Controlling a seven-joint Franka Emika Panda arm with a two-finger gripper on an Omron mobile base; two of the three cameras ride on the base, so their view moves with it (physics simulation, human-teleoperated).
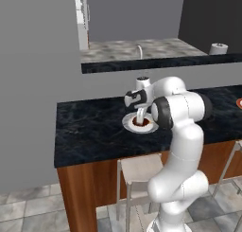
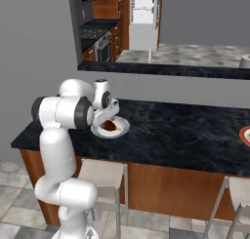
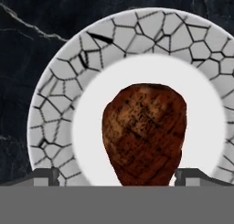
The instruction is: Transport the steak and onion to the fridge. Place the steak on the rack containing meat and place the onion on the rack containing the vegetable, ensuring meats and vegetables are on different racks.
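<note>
The steak (image 3: 145,134), a dark red-brown lump, lies in the middle of a round white plate (image 3: 55,113) with a cracked-mosaic rim, on the black marble counter (image 1: 94,127). My gripper (image 3: 121,177) hangs straight down over it, open, with one fingertip on each side of the steak's near end and a gap to the meat on both sides. From the base views the gripper (image 1: 141,116) (image 2: 108,120) stands low over the plate (image 2: 122,128). The onion is out of view. The fridge (image 2: 144,18) stands far back beyond a second counter, its white interior showing.
A second dark counter (image 2: 161,69) runs behind the near one. Part of an orange-red dish (image 2: 245,134) sits at the counter's right end. Stools (image 1: 139,172) stand below the counter's front edge. A white roll (image 1: 218,49) rests on the back counter.
</note>
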